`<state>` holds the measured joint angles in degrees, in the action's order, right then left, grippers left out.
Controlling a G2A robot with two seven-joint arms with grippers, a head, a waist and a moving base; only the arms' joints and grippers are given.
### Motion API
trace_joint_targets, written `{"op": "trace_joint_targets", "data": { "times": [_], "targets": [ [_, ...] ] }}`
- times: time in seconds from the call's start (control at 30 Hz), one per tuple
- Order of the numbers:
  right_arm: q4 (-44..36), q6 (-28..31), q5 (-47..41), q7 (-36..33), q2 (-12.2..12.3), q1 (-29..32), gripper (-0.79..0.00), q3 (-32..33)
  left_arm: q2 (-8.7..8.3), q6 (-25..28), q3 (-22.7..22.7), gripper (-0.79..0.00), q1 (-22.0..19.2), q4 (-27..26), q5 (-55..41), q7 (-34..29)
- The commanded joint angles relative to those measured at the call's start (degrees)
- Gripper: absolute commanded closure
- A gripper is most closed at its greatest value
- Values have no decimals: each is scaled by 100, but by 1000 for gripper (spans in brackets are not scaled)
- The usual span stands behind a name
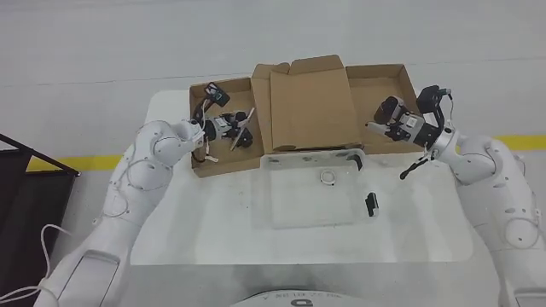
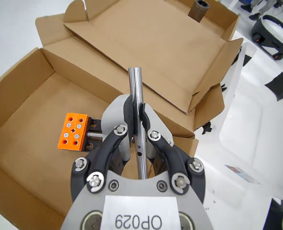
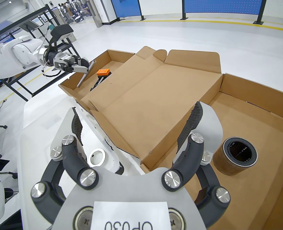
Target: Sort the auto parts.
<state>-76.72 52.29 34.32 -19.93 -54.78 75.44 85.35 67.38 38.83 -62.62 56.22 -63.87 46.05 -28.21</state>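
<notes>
The left gripper (image 2: pixel 134 111) is clamped tight on a slim steel rod (image 2: pixel 136 82), its pads pinching the rod partway along so both ends stick out free; that hold, I reckon, keeps the rod steady for setting down. It hangs over the left cardboard box (image 2: pixel 19 101), at the centre-left of the top view; an orange-faced block part (image 2: pixel 73 132) lies on that box's floor near the claw, so this box looks like the home for such parts. Across the wide, flapped middle box (image 1: pixel 311 107), the right gripper (image 3: pixel 136 116) has its fingers spread apart with nothing between them, above the near edge of the right box (image 3: pixel 251 111); a dark cylindrical bushing (image 3: pixel 235 155) stands upright inside, bore facing up. At the lower centre of the top view a clear tray (image 1: pixel 290 213) holds a white ring (image 1: pixel 327 178); a small black part (image 1: pixel 370 204) lies at the tray's right edge; both look unsorted as yet.
</notes>
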Motion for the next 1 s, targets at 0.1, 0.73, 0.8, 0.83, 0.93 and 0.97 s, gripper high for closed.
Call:
{"op": "trace_joint_targets", "data": {
  "times": [0.1, 0.73, 0.8, 0.83, 0.93, 0.97],
  "targets": [
    [0, 14, 0, 0, 0, 0, -785, 0, 75, -24, 59, 0, -194, 490, -1102, -430],
    [0, 14, 0, 0, 0, 0, -785, 0, 142, -339, 247, -785, -530, 735, -1175, -230],
    [0, 14, 0, 0, 0, 0, -785, 0, 99, -145, 206, -785, -411, 446, -875, -9],
    [0, 14, 0, 0, 0, 0, -785, 0, 74, -43, 188, -785, -332, 281, -717, 71],
    [0, 14, 0, 0, 0, 0, -785, 0, 25, 191, 110, -785, -161, 14, -646, 151],
    [0, 14, 0, 0, 0, 0, -785, 0, 25, 191, 110, -785, -161, 14, -646, 151]
  ]
}}
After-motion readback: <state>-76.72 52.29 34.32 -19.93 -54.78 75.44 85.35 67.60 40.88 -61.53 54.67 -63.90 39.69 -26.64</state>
